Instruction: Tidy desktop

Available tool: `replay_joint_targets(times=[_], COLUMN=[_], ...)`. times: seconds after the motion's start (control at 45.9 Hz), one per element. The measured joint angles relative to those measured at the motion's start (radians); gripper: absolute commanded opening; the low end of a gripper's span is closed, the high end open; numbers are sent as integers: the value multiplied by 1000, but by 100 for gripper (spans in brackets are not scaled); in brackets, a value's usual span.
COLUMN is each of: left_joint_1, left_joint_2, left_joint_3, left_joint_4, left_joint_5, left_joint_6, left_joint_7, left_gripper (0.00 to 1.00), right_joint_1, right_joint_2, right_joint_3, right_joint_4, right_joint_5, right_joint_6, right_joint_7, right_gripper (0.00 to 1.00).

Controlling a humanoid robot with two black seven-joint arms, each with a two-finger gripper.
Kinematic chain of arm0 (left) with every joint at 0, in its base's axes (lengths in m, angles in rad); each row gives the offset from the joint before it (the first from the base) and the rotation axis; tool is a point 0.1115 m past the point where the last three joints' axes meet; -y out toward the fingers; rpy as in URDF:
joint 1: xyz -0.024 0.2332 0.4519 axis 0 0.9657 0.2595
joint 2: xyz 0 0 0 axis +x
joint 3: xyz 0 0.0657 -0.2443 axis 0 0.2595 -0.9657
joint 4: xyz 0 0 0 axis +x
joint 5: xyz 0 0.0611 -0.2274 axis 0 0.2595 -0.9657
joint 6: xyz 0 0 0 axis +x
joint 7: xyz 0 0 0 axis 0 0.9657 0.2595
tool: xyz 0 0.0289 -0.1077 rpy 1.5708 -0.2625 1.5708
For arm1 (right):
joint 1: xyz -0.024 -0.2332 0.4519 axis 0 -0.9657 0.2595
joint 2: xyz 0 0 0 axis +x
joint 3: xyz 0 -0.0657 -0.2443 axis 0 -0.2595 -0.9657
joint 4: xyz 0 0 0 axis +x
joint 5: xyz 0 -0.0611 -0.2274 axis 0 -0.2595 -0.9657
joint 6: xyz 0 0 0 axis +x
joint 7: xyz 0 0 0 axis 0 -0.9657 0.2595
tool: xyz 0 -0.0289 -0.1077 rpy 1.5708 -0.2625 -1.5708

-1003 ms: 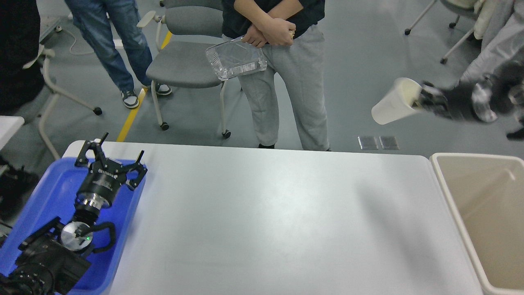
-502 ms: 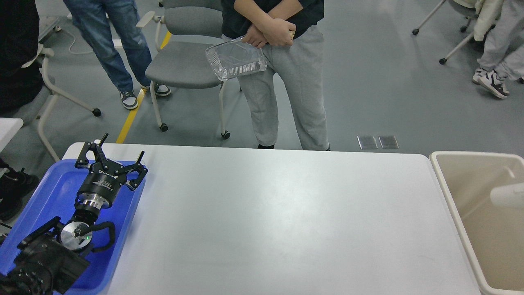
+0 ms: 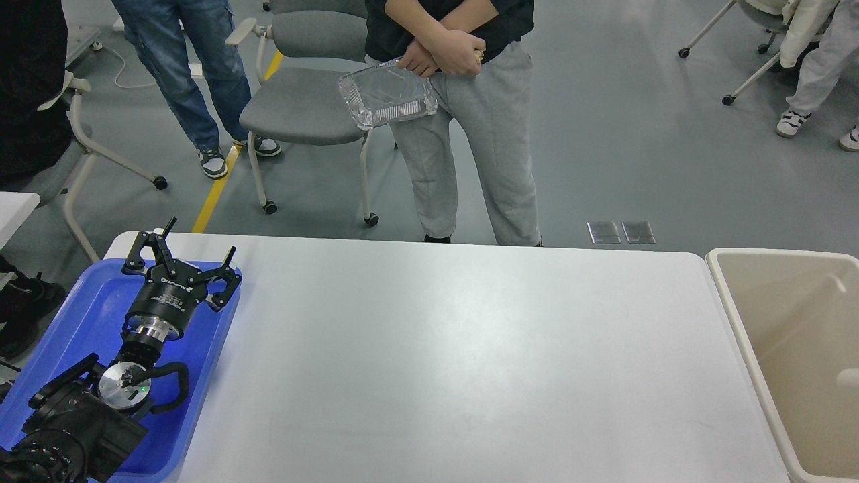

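The desktop point(image 3: 456, 355) is a wide white tabletop with rounded corners, and nothing lies on its bare surface. My left gripper point(image 3: 191, 251) is open and empty, hovering over the far part of the blue tray point(image 3: 87, 315) at the table's left end. My right gripper is out of view. It holds a white cup point(image 3: 849, 378) in the beige bin point(image 3: 738, 315) at the table's right end, only partly in view at the frame edge.
A person in grey trousers stands just behind the table's far edge holding a clear foil container point(image 3: 387, 94). A grey chair point(image 3: 302, 100) and other people stand further back on the floor.
My right arm held the white cup above the bin, then left the view. The cup has been lowered into the bin, still held by my right gripper. My left arm has not moved.
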Motion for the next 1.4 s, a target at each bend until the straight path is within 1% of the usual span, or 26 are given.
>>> replay_joint_targets(times=[0.022, 0.065, 0.087, 0.109, 0.131, 0.153, 0.567, 0.698, 0.785, 0.894, 0.938, 0.96, 0.981, 1.025, 1.047, 1.112, 1.134, 1.199, 1.221, 1.287, 1.396], left_joint_1=[0, 0, 0, 0, 0, 0, 1, 1, 1, 0, 0, 0, 0, 0, 0, 0, 0, 0, 0, 0, 0], left_joint_2=[0, 0, 0, 0, 0, 0, 0, 0, 0, 0, 0, 0, 0, 0, 0, 0, 0, -1, -1, 0, -1], left_joint_3=[0, 0, 0, 0, 0, 0, 0, 0, 0, 0, 0, 0, 0, 0, 0, 0, 0, 0, 0, 0, 0], left_joint_4=[0, 0, 0, 0, 0, 0, 0, 0, 0, 0, 0, 0, 0, 0, 0, 0, 0, 0, 0, 0, 0], left_joint_5=[0, 0, 0, 0, 0, 0, -2, -2, -2, -2, -2, -2, -2, -3, -3, -3, -3, -3, -3, -3, -2], left_joint_6=[0, 0, 0, 0, 0, 0, 0, 0, 0, 0, 0, 0, 0, 0, 0, 0, 0, 0, 0, 0, 0], left_joint_7=[0, 0, 0, 0, 0, 0, 0, 0, 0, -1, -1, -1, -1, -2, -2, -2, -2, -2, -2, -2, -2], left_gripper=[100, 100, 100, 100, 100, 100, 100, 100, 100, 100, 100, 100, 100, 100, 100, 100, 100, 100, 100, 100, 100], right_joint_1=[-1, -2, -3, -4, -4, -4, 1, 34, 62, 79, 79, 74, 70, 51, 34, -13, -29, -89, -103, -143, -170], right_joint_2=[3, 9, 11, 13, 15, 16, 24, 18, -8, -61, -90, -105, -111, -124, -129, -122, -114, -56, -34, 56, 189], right_joint_3=[1, 4, 5, 6, 7, 7, 19, 86, 163, 270, 321, 359, 377, 431, 475, 592, 629, 776, 816, 941, 1070], right_joint_4=[-5, -14, -17, -20, -24, -27, -49, -50, -30, 80, 152, 206, 234, 308, 364, 501, 541, 668, 699, 782, 861], right_joint_5=[1, 4, 4, 5, 6, 6, 12, 14, 16, 14, 11, 7, 5, -9, -28, -90, -109, -225, -259, -392, -553], right_joint_6=[0, -2, -2, -2, -3, -4, -8, -1, 12, 32, 38, 41, 42, 44, 44, 42, 41, 30, 26, 1, -61], right_joint_7=[0, 0, 0, 0, -1, -1, -3, 4, 25, 79, 121, 158, 176, 227, 265, 336, 353, 397, 404, 419, 436], right_gripper=[25, 70, 84, 89, 97, 100, 100, 100, 100, 100, 100, 100, 100, 100, 100, 100, 100, 100, 99, 99, 100])
